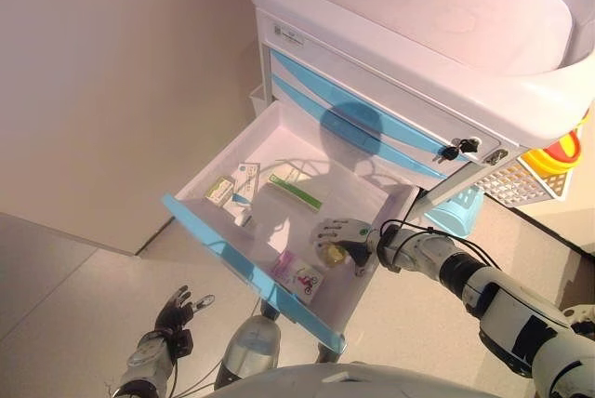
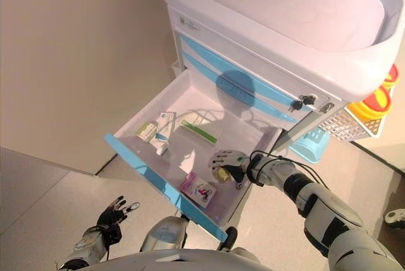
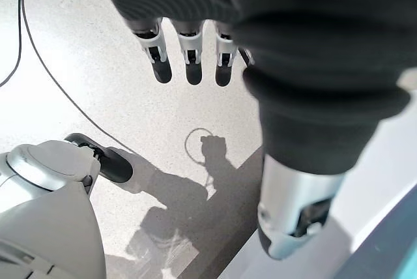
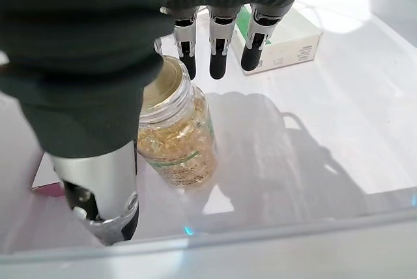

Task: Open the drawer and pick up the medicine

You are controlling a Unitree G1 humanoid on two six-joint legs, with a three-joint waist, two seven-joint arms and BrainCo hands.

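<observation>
The cart's white drawer with a blue front point(image 1: 232, 254) stands pulled open. A clear bottle of yellow capsules point(image 4: 179, 142) stands upright in its near right part point(image 1: 327, 251). My right hand point(image 1: 342, 231) is inside the drawer over the bottle. The bottle sits between the thumb and the fingers point(image 4: 218, 57), which are straight and not closed on it. A pink packet point(image 1: 297, 275), a green-and-white box point(image 1: 296, 189) and two small boxes point(image 1: 246, 179) also lie in the drawer. My left hand point(image 1: 175, 314) hangs low over the floor, its fingers point(image 3: 189, 57) straight and empty.
The white medical cart point(image 1: 418, 35) has more blue-fronted drawers above, with keys in a lock point(image 1: 460, 149). A wire basket point(image 1: 521, 184) with yellow containers point(image 1: 558, 156) and a blue bin point(image 1: 456, 212) hang on its right side. A wall stands on the left.
</observation>
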